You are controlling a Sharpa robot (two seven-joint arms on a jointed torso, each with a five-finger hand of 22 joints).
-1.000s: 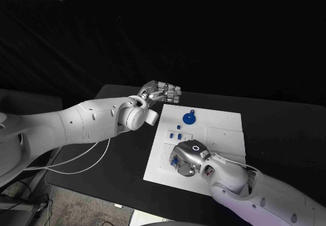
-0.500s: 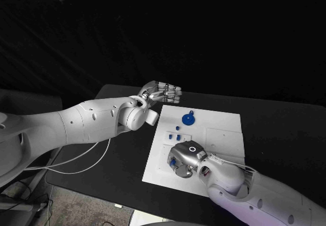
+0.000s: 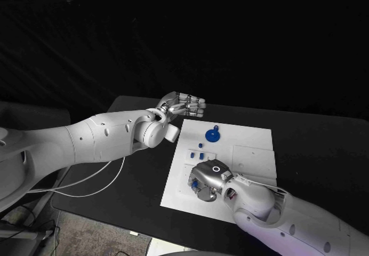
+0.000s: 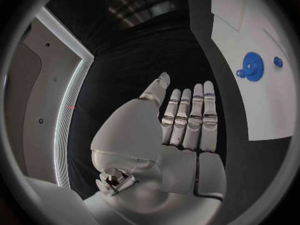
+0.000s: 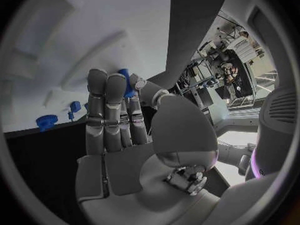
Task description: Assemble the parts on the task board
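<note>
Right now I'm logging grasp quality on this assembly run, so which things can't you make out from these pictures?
- Head view: the right hand covers the near part of the white task board, hiding the slot under it.
- Right wrist view: a small blue part sits behind the fingertips; a firm pinch cannot be confirmed.
- Head view: the small blue pieces near the round blue gear are too small to identify.

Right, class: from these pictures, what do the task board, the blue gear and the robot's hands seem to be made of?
Task board: probably matt white plastic or coated plate, flat, with shallow recesses and no glare.
Blue gear: likely moulded or printed plastic, uniform saturated colour, crisp teeth.
Left hand and right hand: silvery metal-looking segments with a dull sheen, though painted plastic cannot be ruled out.
</note>
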